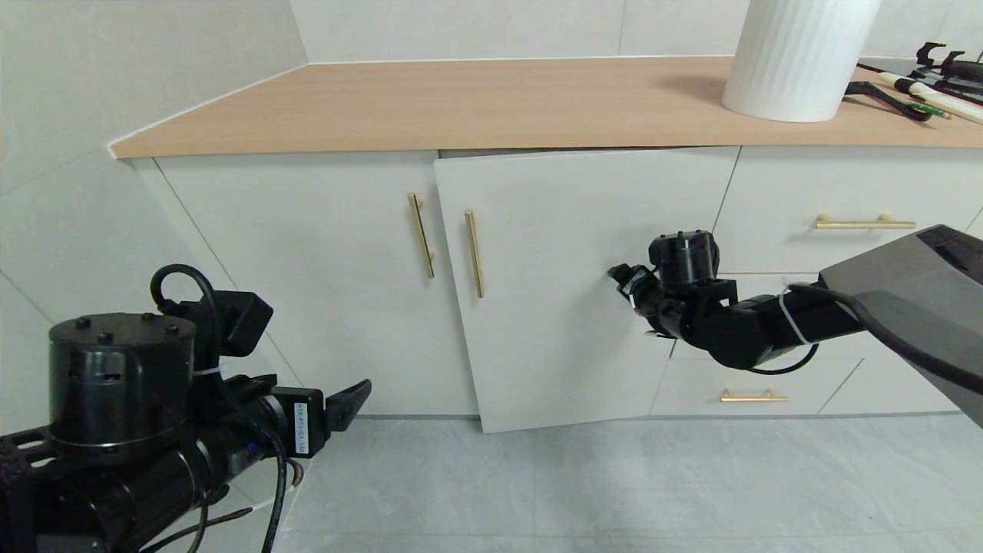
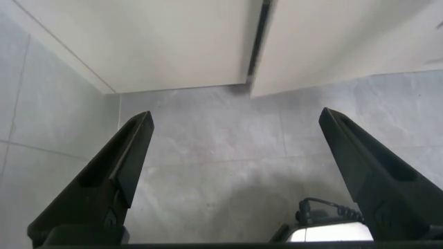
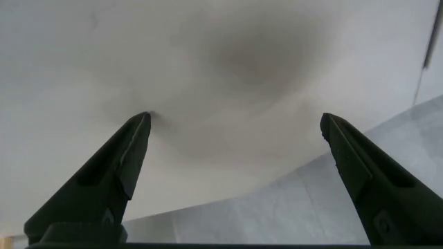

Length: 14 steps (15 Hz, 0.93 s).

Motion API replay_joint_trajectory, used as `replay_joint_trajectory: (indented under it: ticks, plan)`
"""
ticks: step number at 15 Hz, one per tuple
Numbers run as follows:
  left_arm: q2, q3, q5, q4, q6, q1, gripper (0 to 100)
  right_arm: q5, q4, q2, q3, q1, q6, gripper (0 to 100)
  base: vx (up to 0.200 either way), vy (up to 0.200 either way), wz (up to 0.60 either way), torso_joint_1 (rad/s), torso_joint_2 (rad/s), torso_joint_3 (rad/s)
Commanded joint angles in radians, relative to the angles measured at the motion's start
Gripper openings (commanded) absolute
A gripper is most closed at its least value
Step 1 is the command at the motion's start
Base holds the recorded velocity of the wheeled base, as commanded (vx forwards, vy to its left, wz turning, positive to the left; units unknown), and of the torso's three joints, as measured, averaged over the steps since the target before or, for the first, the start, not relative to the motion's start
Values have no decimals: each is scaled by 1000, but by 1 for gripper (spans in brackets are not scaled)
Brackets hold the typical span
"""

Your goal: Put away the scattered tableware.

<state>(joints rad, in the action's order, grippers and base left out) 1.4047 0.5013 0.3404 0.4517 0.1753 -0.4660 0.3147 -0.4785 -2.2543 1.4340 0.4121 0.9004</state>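
Our right gripper (image 3: 235, 119), fingers spread wide, faces the ajar cabinet door (image 1: 568, 307); our left gripper (image 2: 235, 121), fingers also apart, hangs low above the floor (image 1: 614, 491). The tableware (image 1: 933, 96) lies far right on the bench (image 1: 461, 100), beside a white container (image 1: 799, 54): slim, stiff, light, probably slick, so we would pinch mid-handle.

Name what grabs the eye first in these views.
The white cabinet door stands ajar under the wooden countertop, with the open right end effector close to its face. Next comes the tall white ribbed container on the countertop's right end, with utensils beside it.
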Motion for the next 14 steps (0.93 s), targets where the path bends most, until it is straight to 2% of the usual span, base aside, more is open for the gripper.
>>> replay_joint_trajectory:
  ticks: [1,9,14]
  plan:
    - [2,0,0,1,1,0,100,26,0,-33,32,-9,0,100,0,0,0,0,0,0]
    - [7,0,0,1,1,0,100,38,43,-44,63,-32,-2,100,0,0,0,0,0,0]
    - [7,0,-1,1,1,0,100,35,57,-11,26,-22,-6,100,0,0,0,0,0,0]
